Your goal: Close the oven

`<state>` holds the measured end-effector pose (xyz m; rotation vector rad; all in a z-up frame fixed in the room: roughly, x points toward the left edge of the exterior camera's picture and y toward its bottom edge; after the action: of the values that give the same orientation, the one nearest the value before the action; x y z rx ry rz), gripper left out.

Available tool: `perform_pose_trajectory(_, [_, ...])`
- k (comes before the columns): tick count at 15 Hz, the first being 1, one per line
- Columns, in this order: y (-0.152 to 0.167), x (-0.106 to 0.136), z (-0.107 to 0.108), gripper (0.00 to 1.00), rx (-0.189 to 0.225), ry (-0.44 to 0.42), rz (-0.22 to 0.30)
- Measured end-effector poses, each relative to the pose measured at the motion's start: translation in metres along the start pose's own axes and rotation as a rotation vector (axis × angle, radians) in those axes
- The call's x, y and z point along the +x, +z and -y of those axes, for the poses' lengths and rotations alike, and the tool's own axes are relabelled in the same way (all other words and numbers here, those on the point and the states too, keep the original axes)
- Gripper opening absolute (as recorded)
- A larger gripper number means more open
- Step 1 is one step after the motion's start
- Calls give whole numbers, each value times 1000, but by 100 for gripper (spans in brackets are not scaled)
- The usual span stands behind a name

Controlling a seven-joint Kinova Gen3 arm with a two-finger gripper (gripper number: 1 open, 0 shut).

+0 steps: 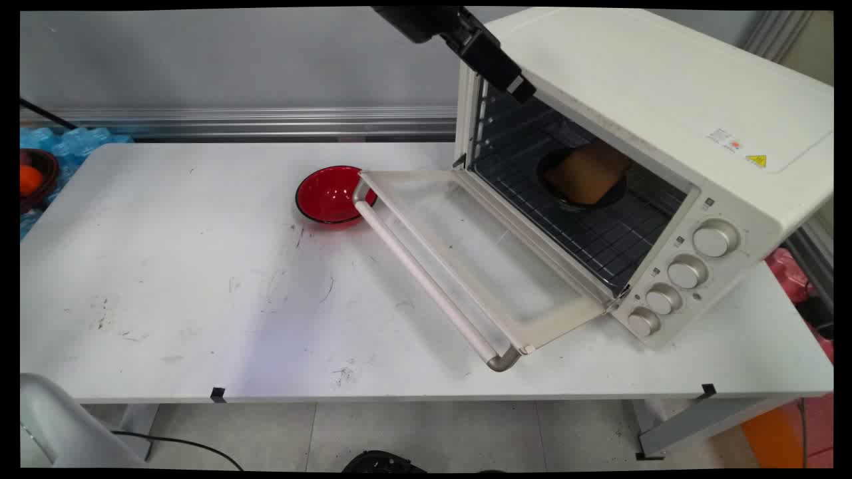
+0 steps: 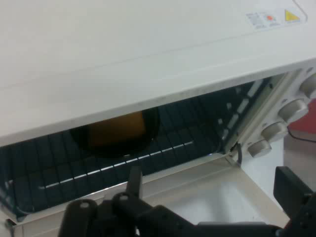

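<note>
A white toaster oven [image 1: 665,100] stands on the right of the table with its glass door [image 1: 479,259] folded down flat. On the wire rack inside sits a black bowl [image 1: 571,193] holding a brown, bread-like lump [image 1: 589,173]. My gripper [image 1: 516,85] hangs at the top of the oven's mouth, near its upper left corner, above the door and clear of the bowl. In the hand view the gripper [image 2: 212,182] is open and empty, and the bowl [image 2: 118,133] shows on the rack under the oven's top edge.
A red bowl [image 1: 331,195] rests on the table just left of the door's handle [image 1: 426,279]. Several knobs [image 1: 685,271] line the oven's right front. At the far left edge, off the table, are blue packs [image 1: 73,143] and a dark bowl with something orange [image 1: 30,178].
</note>
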<state>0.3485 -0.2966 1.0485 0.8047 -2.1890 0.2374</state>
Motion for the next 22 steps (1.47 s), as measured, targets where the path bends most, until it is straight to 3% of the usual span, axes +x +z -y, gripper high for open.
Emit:
perform_pose_trajectory(4, [-1, -3, -4, 100, -8, 0, 14])
perform_pose_trajectory(7, [-9, -15, -9, 100, -13, 5, 53])
perform_pose_trajectory(17, [-46, -80, -34, 100, -48, 37, 230])
perform_pose_trajectory(22, [-57, -121, -39, 100, -29, 52, 308])
